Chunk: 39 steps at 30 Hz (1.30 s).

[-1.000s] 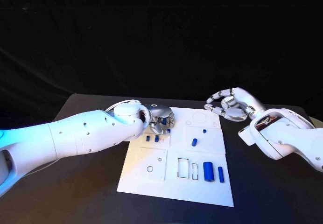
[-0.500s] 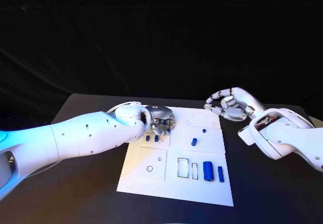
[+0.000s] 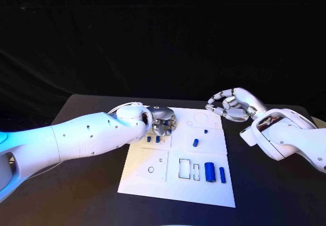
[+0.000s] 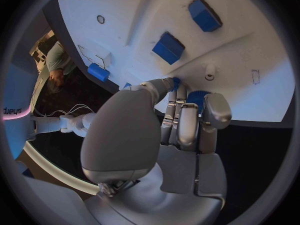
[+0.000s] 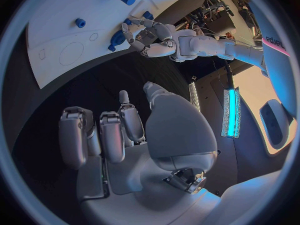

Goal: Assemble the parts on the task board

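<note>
White task board (image 3: 178, 186) on black table (image 3: 88, 197), left hand (image 3: 161, 121) fingers clamped on a blue part (image 4: 197, 97) at board's far left, right hand (image 3: 233, 105) off board's far right corner, fingers curled in, holding nothing, loose blue parts (image 3: 210, 172) on board

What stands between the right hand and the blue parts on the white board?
Nothing visible does. The right hand hovers off the task board's far right corner, holding nothing. Bare board lies between it and the small blue part in the middle. The left hand works across the board.
</note>
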Tool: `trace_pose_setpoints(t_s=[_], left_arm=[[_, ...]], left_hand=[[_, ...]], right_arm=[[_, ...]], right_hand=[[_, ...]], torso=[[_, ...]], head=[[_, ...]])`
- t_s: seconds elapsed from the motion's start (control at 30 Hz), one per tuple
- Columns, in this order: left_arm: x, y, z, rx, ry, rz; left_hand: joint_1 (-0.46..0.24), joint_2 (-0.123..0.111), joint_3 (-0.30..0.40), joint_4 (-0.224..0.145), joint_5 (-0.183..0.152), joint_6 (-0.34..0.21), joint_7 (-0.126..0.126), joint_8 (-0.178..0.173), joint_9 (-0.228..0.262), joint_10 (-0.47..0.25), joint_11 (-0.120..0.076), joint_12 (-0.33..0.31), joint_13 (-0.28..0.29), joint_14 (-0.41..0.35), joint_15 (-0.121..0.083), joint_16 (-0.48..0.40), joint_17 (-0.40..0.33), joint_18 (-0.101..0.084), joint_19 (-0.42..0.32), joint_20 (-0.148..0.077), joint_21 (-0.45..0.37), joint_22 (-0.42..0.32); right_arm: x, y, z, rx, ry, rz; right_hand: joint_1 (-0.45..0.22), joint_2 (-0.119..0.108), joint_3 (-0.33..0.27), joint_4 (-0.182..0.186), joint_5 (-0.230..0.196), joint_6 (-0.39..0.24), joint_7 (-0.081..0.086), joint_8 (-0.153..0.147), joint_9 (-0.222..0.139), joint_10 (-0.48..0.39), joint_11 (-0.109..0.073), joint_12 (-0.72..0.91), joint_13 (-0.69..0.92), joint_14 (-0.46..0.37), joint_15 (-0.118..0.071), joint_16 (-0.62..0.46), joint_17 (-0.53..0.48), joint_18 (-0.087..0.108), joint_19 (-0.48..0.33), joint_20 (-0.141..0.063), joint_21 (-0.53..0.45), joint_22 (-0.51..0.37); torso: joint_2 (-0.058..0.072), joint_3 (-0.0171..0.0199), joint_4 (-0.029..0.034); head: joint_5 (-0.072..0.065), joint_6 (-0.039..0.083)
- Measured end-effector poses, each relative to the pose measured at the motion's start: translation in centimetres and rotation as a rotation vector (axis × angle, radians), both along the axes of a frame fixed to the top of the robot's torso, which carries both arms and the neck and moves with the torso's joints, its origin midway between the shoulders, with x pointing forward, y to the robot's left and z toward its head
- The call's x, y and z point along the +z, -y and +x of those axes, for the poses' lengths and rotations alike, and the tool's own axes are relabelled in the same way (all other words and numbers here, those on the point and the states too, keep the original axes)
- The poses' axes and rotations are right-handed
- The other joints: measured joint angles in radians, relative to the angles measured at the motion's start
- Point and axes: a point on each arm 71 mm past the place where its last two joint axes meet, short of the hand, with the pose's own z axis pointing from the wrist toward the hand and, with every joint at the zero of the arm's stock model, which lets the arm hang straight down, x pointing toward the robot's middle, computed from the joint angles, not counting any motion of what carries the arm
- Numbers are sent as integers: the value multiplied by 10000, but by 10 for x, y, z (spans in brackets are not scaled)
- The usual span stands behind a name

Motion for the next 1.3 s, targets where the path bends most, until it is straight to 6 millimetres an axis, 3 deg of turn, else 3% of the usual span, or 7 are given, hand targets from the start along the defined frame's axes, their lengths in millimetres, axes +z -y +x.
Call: trace_pose_setpoints(t_s=[0.5, 0.63, 0.9, 0.93, 0.97, 1.3], left_arm=[[0, 0, 0, 58, -23, 31], [0, 0, 0, 61, -4, 14], [-1, 0, 0, 77, 127, -123], [-1, -1, 0, 81, 145, -142], [-1, -1, 0, 89, 167, -168], [0, -4, -1, 175, 376, -449]], left_hand=[[-172, -172, 349, -243, -20, -11, 97, -226, -123, -48, 204, -193, -209, -68, 139, 106, -98, 2, -72, 143, 156, 168], [-207, -137, 475, -314, -20, 277, 111, -226, -124, 347, 123, -260, -279, -10, 152, 155, -5, 3, 50, 200, 323, 369], [-426, -80, 607, -448, -32, 790, -7, -245, -99, 960, -7, -365, -318, 81, 60, 194, -14, 3, 200, 86, 509, 663], [-426, -80, 607, -448, -37, 857, -13, -247, -94, 1020, -19, -387, -325, 96, 46, 194, -22, -84, 218, 68, 535, 690], [-445, -64, 607, -448, -41, 875, -23, -248, -87, 1038, -37, -388, -328, 96, 45, 194, -33, -156, 218, 68, 536, 695], [-531, -27, 604, -447, -49, 963, -1, -305, -37, 1143, -69, -498, -333, 96, 46, 194, -50, -157, 217, 68, 536, 694]], right_arm=[[0, 0, 0, -3, -1, 2], [0, 0, 0, 1, 0, 3], [0, 0, 0, 12, 5, 7], [0, 0, 0, 14, 5, 7], [0, 0, 0, 15, 6, 8], [0, 0, 0, 27, 15, 13]], right_hand=[[0, 0, 0, 0, 0, 0, 0, 0, 1, 0, 0, 0, 0, 0, 0, 0, -1, 0, 0, 0, 0, -2], [0, 0, 0, 0, 0, 0, 0, 0, 6, 0, 0, 0, -1, 0, 0, 0, -1, 0, 0, 0, 0, -2], [0, 0, 1, -1, 0, 0, 0, 0, 5, 0, 0, 0, 8, 0, 0, 0, -2, -1, 0, 0, 0, -4], [0, 0, 1, -1, 0, 0, 0, 0, 5, 0, 0, 0, 8, 0, 0, 0, -2, 0, 0, 0, 0, -4], [0, 0, 1, -1, 0, 0, 0, 0, 5, 1, 0, 0, 8, 0, 0, 0, -2, 0, 0, 0, 0, -4], [0, 0, 1, -1, 0, 0, 0, 14, 4, 1, 0, 0, 7, 0, 0, 0, 0, 0, 0, 0, 0, -5]], torso=[[-12, -1, 11], [-14, -3, 11], [-13, -5, 4], [-12, -5, 4], [-12, -5, 1], [-3, -5, -3]], head=[[-4, -37], [12, -35], [42, -6], [44, -5], [47, -4], [49, 6]])
